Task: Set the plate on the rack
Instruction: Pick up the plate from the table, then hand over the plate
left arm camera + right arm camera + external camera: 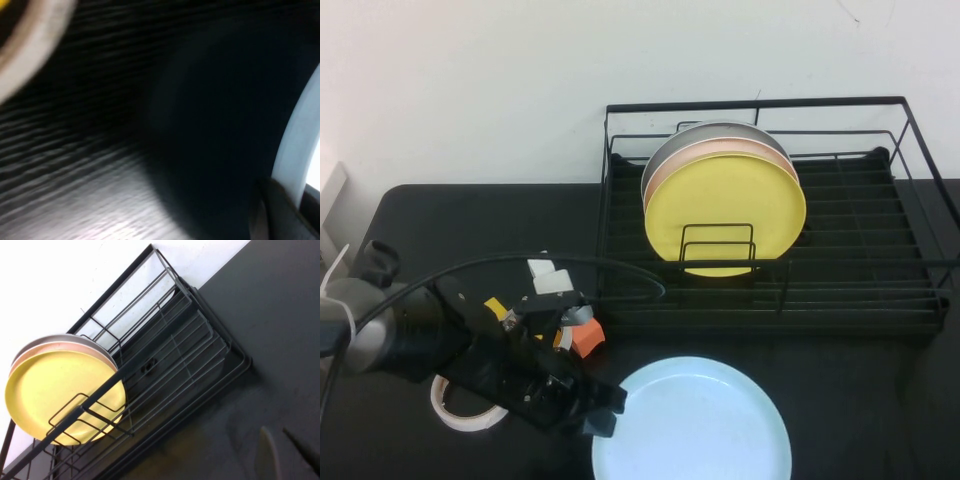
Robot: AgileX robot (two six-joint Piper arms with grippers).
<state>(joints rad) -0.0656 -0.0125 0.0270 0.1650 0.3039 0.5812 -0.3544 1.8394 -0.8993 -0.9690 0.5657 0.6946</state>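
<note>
The plate (692, 422), pale blue and round, is held up off the black table (460, 215) at the bottom centre of the high view, nearest the camera, its lower edge cut by the frame; it is outside the rack and in front of it. At its left rim sits the left gripper (601, 410), low in the lower left of the frame at the end of the dark left arm (450, 345), which reaches in from the left edge; the fingertips touch the plate's edge, and the jaws are closed on the rim; in the left wrist view a dark finger (280, 215) shows against the plate's pale rim (300, 135), with blurred dark tabletop filling the rest. Beneath the arm a roll of white tape (460, 410) lies on the table; just right of it, beside the gripper's body, is a small orange object (586, 338). Further right and higher, the rack (880, 290) of black wire fills the upper right of the high view; a yellow plate (725, 212) stands upright in its dividers, with a pink plate (705, 153) and a grey plate (715, 128) close behind it. The right gripper is outside the high view; the right wrist view shows the rack (190, 365) and yellow plate (60, 390), plus a blurred dark shape at the lower right corner, so its fingers' state cannot be told.
</note>
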